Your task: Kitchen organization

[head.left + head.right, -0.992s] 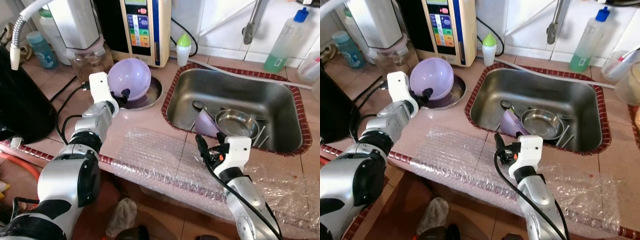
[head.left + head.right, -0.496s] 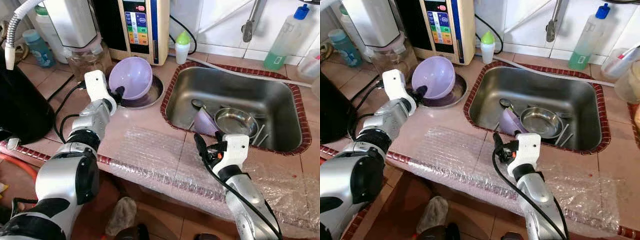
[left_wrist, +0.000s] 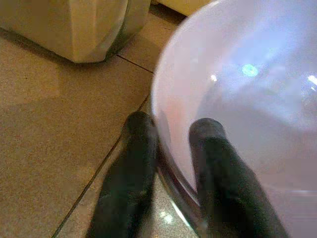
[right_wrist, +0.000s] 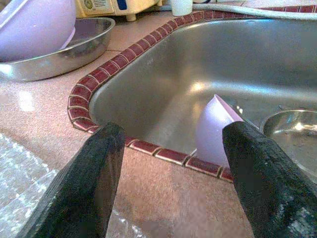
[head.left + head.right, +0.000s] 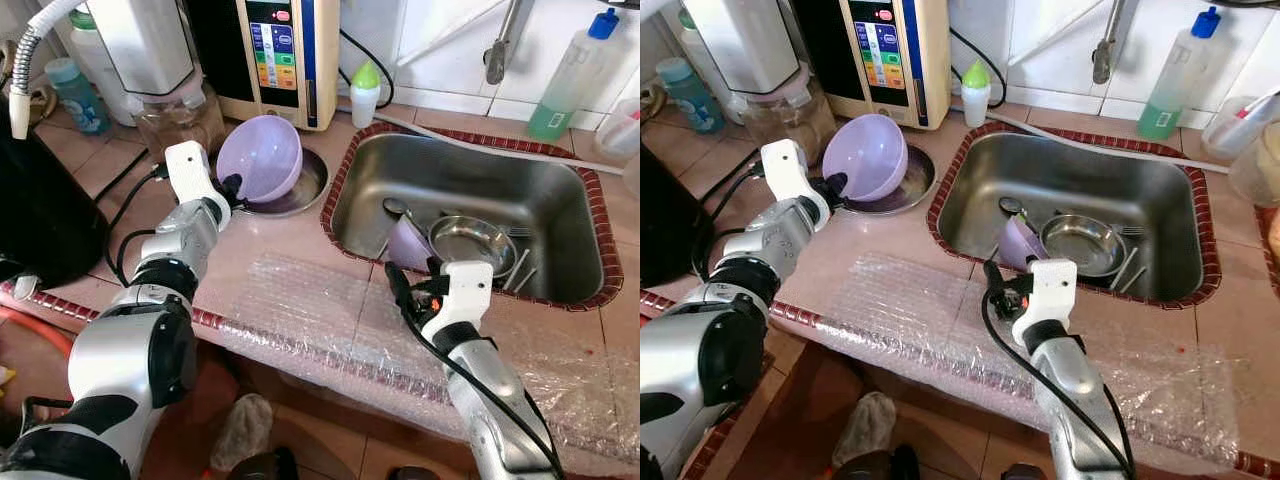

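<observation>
A lilac bowl [image 5: 262, 155] is tilted on its edge over a shallow steel plate [image 5: 305, 188] on the counter left of the sink. My left gripper [image 5: 232, 186] is open around the bowl's rim [image 3: 168, 148], one finger inside and one outside. My right gripper [image 5: 397, 290] stands open above the counter at the sink's front edge [image 4: 163, 153], with nothing between its fingers. In the steel sink [image 5: 470, 165] a second lilac bowl [image 5: 408, 243] leans on its side beside a steel bowl [image 5: 470, 243] and some cutlery.
Bubble wrap [image 5: 300, 310] covers the counter's front strip. A water appliance [image 5: 290, 55], a small green-capped bottle [image 5: 367, 95], a glass jar [image 5: 180, 115] and a green soap bottle [image 5: 570, 80] line the back. A black appliance [image 5: 45, 210] stands at far left.
The view has shifted a little. My left gripper has stayed in about the same place at the lilac bowl's rim. My right gripper has edged a little leftward, still open.
</observation>
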`<state>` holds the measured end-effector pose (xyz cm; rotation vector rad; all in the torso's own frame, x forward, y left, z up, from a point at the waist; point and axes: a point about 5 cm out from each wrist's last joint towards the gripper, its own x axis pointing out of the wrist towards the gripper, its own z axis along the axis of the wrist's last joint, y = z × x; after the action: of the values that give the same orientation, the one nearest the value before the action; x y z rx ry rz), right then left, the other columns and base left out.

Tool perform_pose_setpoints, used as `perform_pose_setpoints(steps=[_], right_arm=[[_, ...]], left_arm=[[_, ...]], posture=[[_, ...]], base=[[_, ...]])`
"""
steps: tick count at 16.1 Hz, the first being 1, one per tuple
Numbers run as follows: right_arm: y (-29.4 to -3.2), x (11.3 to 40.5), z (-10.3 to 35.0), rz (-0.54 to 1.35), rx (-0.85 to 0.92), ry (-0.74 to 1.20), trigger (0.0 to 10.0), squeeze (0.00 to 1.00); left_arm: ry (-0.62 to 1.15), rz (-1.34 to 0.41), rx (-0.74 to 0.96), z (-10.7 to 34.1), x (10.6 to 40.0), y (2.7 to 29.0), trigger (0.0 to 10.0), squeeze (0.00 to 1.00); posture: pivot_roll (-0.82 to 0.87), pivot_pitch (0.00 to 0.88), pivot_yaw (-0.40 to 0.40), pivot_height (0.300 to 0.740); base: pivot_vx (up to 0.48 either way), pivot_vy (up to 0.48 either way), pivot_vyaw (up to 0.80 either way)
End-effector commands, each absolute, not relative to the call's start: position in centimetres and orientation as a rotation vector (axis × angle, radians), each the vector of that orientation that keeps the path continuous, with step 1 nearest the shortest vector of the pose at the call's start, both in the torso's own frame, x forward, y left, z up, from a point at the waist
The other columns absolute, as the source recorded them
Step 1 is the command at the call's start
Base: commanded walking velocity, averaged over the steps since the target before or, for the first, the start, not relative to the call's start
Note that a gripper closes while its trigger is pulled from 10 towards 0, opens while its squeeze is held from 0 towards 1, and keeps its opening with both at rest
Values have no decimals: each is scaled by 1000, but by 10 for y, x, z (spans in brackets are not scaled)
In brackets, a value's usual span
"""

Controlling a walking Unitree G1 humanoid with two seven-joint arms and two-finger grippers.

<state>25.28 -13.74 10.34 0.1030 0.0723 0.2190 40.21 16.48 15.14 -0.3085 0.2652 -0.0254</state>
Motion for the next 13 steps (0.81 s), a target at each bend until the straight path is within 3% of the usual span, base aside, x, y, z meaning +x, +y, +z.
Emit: perform_pose_setpoints(steps=[1,13], right_arm=[[-135,251,89,229,108,144,10000,0],[-136,273,96,251,105,101,10000,0]], left_arm=[[281,-16,-313,149,401,171,0,0],[195,18,-202,145,392,197,0,0]], posture=[[-133,74,87,740],[-102,35,37,740]], base=[[0,0,0],[0,0,0]])
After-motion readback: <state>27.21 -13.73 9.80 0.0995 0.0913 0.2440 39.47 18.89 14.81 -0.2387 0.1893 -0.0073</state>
